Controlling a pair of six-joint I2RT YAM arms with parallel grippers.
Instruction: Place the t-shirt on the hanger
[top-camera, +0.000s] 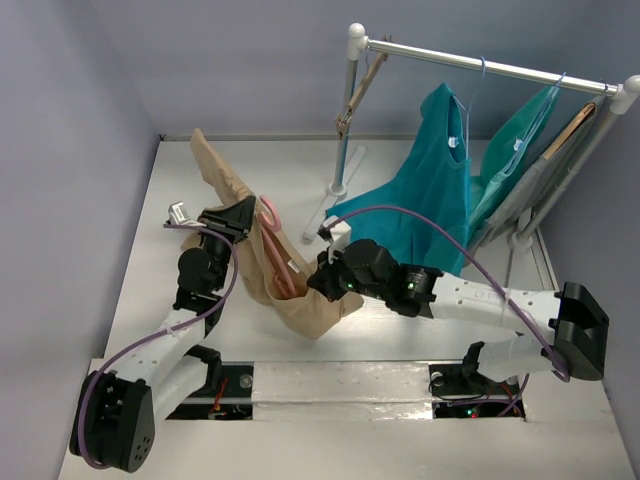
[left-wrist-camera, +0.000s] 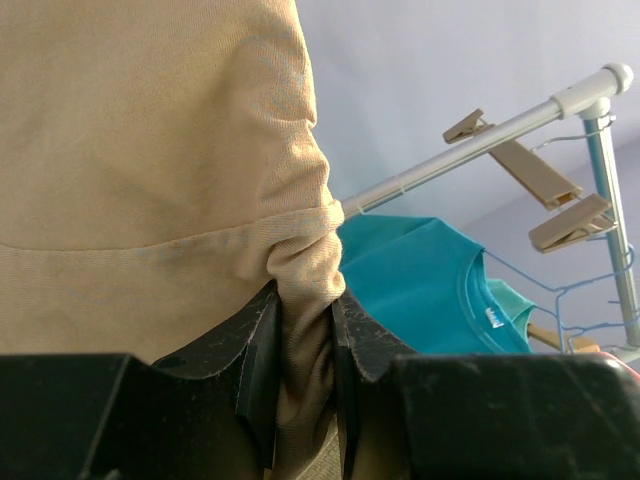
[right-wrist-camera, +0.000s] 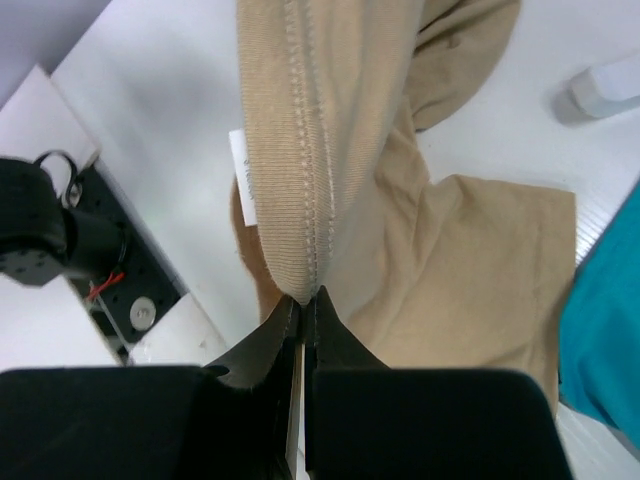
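Note:
The tan t-shirt (top-camera: 262, 262) hangs bunched between my two grippers above the table. My left gripper (top-camera: 240, 215) is shut on a gathered fold of it (left-wrist-camera: 300, 330). My right gripper (top-camera: 322, 280) is shut on its ribbed collar edge (right-wrist-camera: 300, 200); the shirt's body lies below on the table (right-wrist-camera: 470, 270). The pink hanger (top-camera: 270, 214) shows only as a curved hook and a thin length running down inside the shirt; the rest of it is hidden by fabric.
A white rail stand (top-camera: 480, 66) stands at the back right with teal garments (top-camera: 430, 190) on thin pale-blue hangers and a wooden hanger (top-camera: 572, 130). A clip hanger (top-camera: 352, 100) hangs at its left end. Grey walls close in left and back.

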